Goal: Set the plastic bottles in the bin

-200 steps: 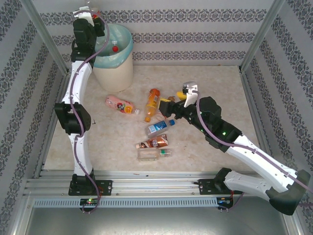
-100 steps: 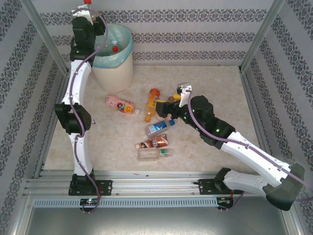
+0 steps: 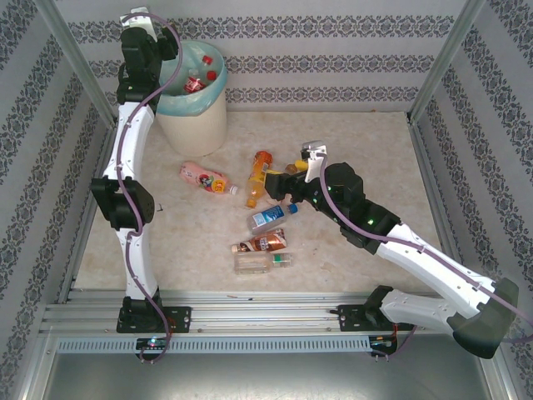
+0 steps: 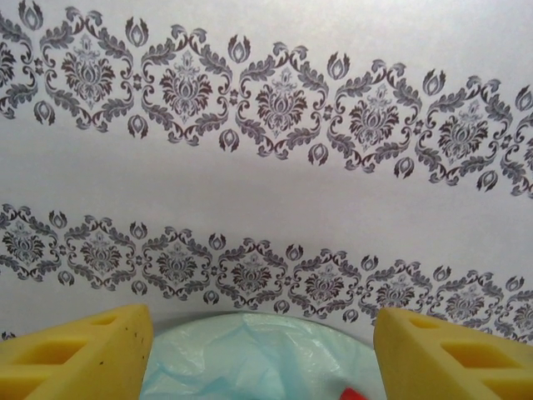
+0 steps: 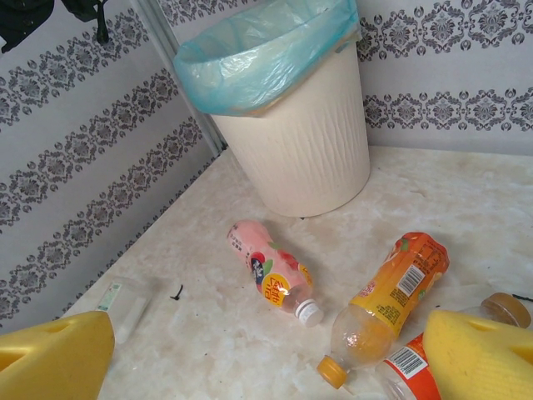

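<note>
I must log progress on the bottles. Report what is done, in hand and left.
Done: red-capped bottles lie inside the bin. In hand: nothing; the left gripper hangs open and empty over the liner, the right gripper open over the table. Left: the pink bottle, orange bottle, blue-labelled bottle, brown bottle, clear bottle, and an orange-labelled bottle beside the right gripper.

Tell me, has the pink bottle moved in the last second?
No. The pink bottle lies at the same spot on the near side of the bin, its cap toward the orange bottle as before.
</note>
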You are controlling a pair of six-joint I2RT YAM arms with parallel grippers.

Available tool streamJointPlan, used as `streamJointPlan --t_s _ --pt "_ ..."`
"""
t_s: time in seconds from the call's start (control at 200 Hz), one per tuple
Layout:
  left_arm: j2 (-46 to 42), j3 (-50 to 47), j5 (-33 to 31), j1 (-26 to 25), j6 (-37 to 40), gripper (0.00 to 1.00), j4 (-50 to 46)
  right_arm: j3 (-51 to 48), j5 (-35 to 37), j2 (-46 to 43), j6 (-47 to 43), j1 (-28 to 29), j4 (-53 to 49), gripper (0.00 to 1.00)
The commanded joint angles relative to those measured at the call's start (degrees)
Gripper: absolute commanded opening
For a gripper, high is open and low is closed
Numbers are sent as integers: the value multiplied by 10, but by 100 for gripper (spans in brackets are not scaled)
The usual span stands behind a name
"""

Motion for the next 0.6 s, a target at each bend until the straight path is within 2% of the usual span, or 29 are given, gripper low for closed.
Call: streamJointPlan --t_s 0.0,0.155,0.305,0.44,0.52,0.595 --pt "-2 20 24 1 -6 69 -48 3 0 0 7 0 4 96" --pt "-3 24 59 1 -22 66 -112 8 -5 11 6 0 2 96" --pt "-40 25 86 -2 -38 65 -173 36 -28 47 -3 0 -28 95" --pt "-104 18 90 -5 -50 65 -301 54 -49 76 -6 6 -37 96" --pt "-166 -36 74 -4 -56 66 -390 58 -54 89 -11 13 -32 95" --pt "-253 -163 62 -2 -54 70 -410 63 -58 104 -17 20 -29 96"
